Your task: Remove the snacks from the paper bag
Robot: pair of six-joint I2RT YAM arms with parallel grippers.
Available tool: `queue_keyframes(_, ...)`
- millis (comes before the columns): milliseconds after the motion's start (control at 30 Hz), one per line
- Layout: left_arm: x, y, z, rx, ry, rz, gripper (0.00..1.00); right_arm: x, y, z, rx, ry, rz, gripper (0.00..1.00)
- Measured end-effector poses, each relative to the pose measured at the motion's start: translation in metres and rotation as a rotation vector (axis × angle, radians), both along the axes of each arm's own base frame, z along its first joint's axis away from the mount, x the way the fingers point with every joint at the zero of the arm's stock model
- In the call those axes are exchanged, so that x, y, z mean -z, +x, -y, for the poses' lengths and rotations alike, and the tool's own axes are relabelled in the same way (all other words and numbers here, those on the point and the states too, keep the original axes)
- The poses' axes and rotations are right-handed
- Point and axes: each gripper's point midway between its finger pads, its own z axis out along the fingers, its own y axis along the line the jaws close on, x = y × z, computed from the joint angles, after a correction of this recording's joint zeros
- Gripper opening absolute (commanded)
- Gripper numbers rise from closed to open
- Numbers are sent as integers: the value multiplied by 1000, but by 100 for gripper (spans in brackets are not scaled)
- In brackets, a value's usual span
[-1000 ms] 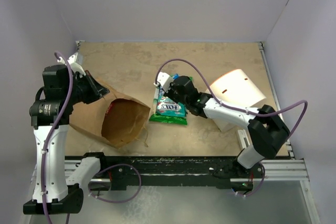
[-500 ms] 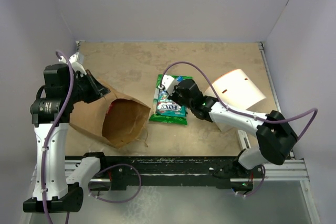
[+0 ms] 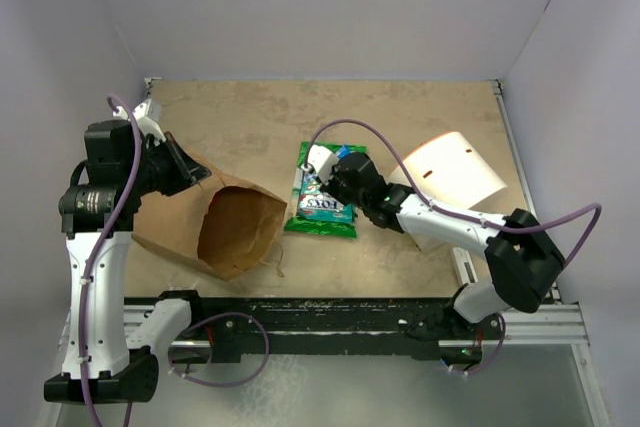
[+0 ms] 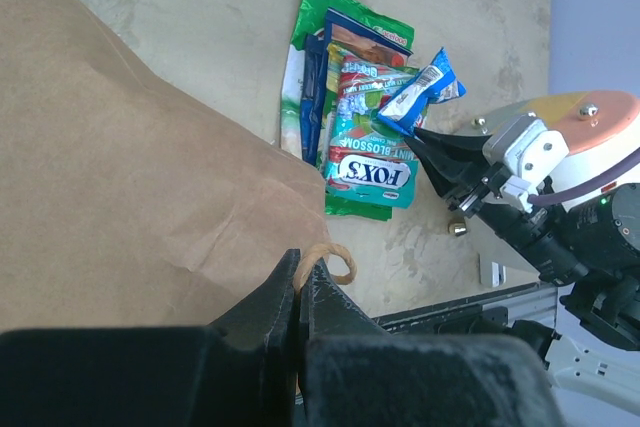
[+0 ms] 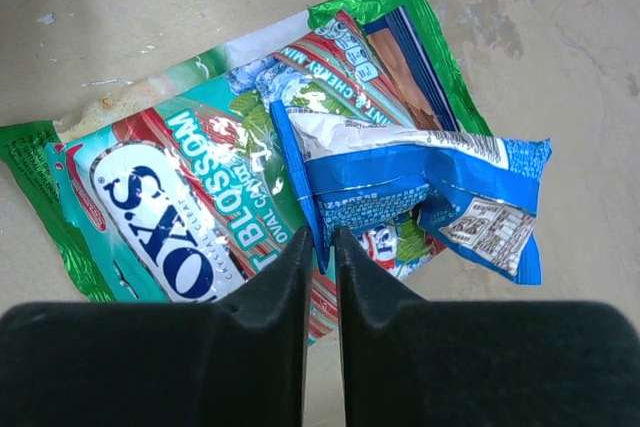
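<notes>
The paper bag (mouth open, left of frame) is pinched by the left jaws. A blue packet is pinched by the right jaws above the other snacks.

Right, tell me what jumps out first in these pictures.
A bright heap of snack packets lies mid-table, and the right gripper is pinched on the edge of a small blue packet on top of it. To the left, a big brown paper bag lies on its side with its mouth gaping, the left gripper clamped on its edge.
</notes>
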Motion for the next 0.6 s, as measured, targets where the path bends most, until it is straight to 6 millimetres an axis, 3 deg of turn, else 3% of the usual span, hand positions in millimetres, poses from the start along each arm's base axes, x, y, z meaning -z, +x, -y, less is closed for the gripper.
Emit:
queue_keyframes(267,0,0,0,2,-2,2,0,0,-7,5,-12,-18,-23,48)
queue_keyframes(400,0,0,1,3,-2,4,0,-23,-14,9,-30,13,4,61)
queue_keyframes(600,4,-2,1,5,-5,-6,0,-65,-27,-7,-193,81,94,66)
